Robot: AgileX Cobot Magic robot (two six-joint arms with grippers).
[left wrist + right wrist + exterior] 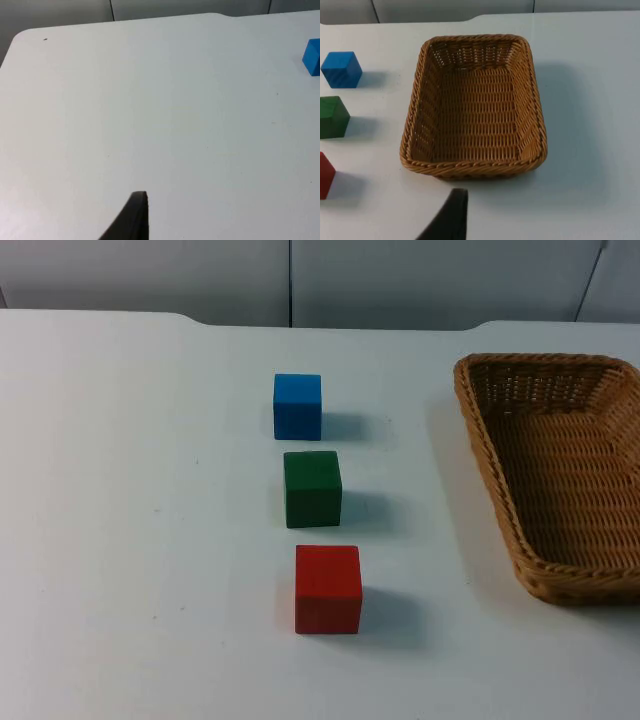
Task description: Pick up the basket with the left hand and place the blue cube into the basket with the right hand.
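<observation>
A blue cube [297,406] stands on the white table, farthest back in a row of three cubes. To its right, on the right part of the table, an empty woven basket [490,455] rests flat. My left gripper [132,220] hangs over bare table well to the left of the blue cube [312,57]. My right gripper [451,217] hovers just short of the basket's near rim [470,167], with the blue cube [341,69] off to the basket's left. Neither gripper touches anything.
A green cube [312,488] sits in front of the blue one and a red cube [328,588] in front of that, with small gaps between them. The grey partition wall [300,280] closes the table's far edge.
</observation>
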